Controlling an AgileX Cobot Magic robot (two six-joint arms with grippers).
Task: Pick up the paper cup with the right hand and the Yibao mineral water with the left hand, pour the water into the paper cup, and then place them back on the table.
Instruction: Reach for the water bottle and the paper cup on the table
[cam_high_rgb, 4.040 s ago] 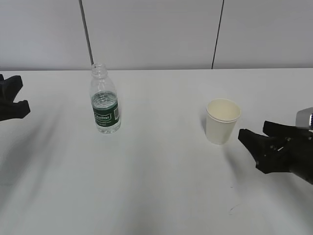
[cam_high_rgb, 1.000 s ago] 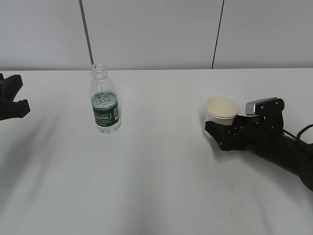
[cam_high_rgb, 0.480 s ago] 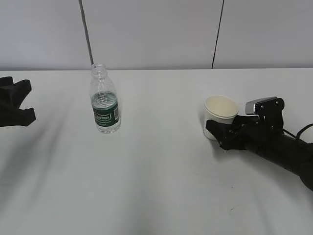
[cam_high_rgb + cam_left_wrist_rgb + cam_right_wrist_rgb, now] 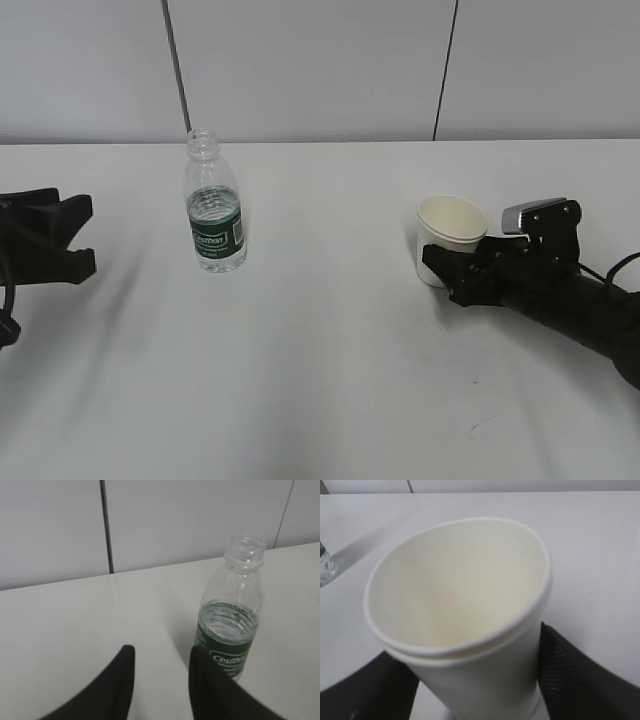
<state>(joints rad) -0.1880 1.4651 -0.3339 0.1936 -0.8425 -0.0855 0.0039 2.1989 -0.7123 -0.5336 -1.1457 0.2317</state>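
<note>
While the right hand (image 4: 452, 272) clasps the paper cup (image 4: 452, 232), the left hand (image 4: 75, 235) gapes, short of the Yibao mineral water (image 4: 213, 214).

The right hand (image 4: 455, 272) is seen as a matt black arm, thick and rounded; a silver-grey block is mounted on top; a thin black cable trails behind it; ribbed finger pads (image 4: 570, 675) are shown; the left hand (image 4: 80, 238) is likewise black, with blunt, angular tips.
</note>
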